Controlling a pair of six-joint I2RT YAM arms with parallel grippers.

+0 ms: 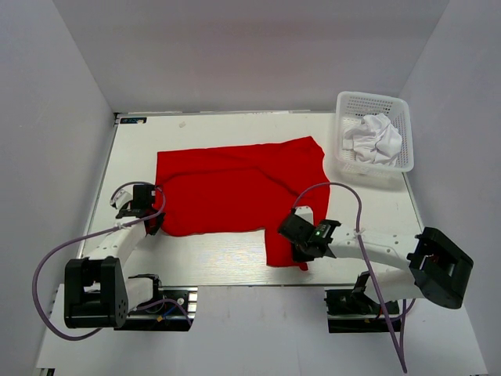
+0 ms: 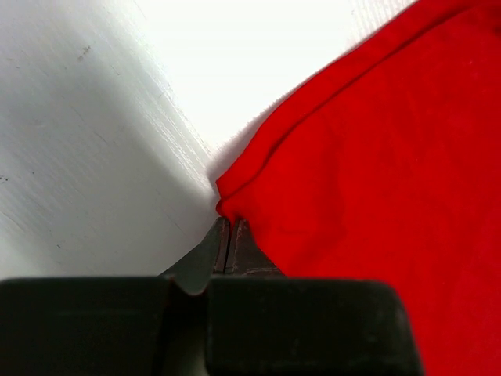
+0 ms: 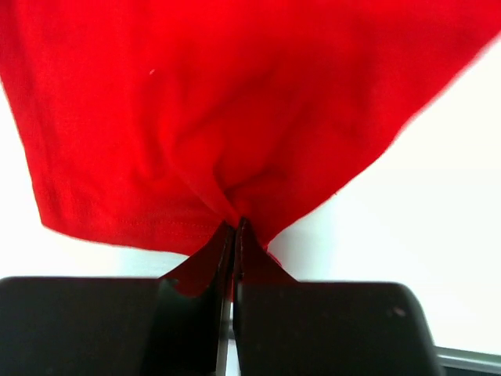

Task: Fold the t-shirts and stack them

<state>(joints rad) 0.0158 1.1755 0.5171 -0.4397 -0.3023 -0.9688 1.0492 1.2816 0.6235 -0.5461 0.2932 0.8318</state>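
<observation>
A red t-shirt [image 1: 235,192] lies spread across the middle of the white table. My left gripper [image 1: 153,225] is shut on its near left corner; in the left wrist view the jaws [image 2: 228,223] pinch the cloth's corner [image 2: 376,180]. My right gripper [image 1: 301,254] is shut on the shirt's near right flap; in the right wrist view the jaws [image 3: 237,227] hold bunched red cloth [image 3: 219,110] with a stitched hem. A crumpled white t-shirt [image 1: 376,138] lies in the basket at the back right.
A white mesh basket [image 1: 342,117] stands at the table's back right corner. White walls close in the table on three sides. The right arm's cable [image 1: 344,196] loops over the table beside the shirt.
</observation>
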